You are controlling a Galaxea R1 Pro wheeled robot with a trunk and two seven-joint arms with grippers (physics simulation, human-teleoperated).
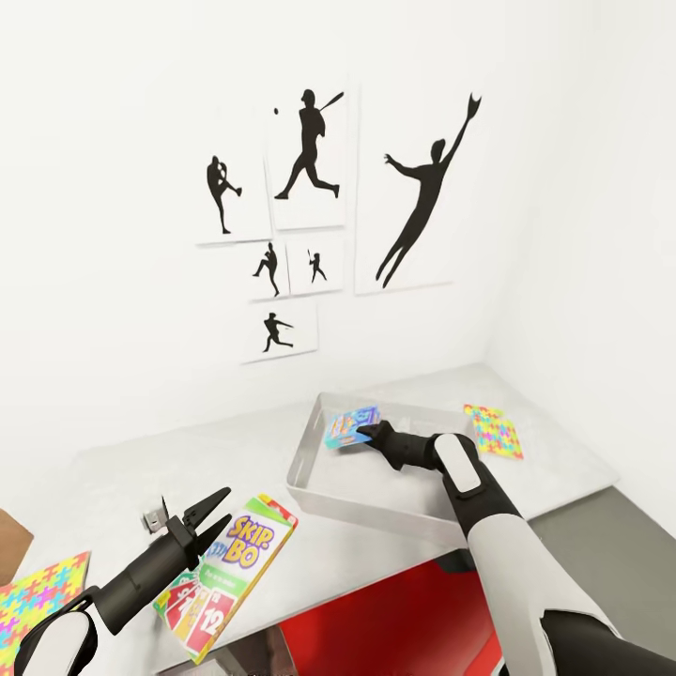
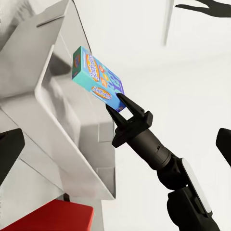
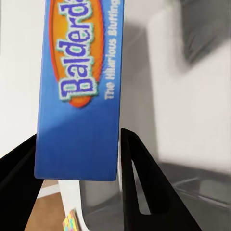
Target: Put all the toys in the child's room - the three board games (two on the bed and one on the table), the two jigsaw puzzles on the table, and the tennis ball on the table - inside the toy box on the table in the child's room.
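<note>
Between the right gripper's (image 1: 368, 434) 2 black fingers sits the blue board game (image 1: 351, 426), a box lettered "Balderd…", clamped by one edge and held over the inside of the toy box (image 1: 310, 474). From the left wrist camera the box hangs tilted above the grey tray's sloping wall, apparently not touching the floor of it.

Judging by this, the step in hand is dropping that game in; next the fingers need only part, perhaps after a small descent so the box lands flat.

Nearer the robot, the left gripper (image 1: 208, 512) hovers with its fingers spread, holding nothing, just beside the Skip-Bo box (image 1: 225, 573) lying on the table (image 1: 131, 469). 1 jigsaw puzzle (image 1: 494, 430) lies right of the tray, another (image 1: 38, 591) at the table's left end, cut off by the frame. A small grey object behind the left gripper is too unclear to name.
</note>
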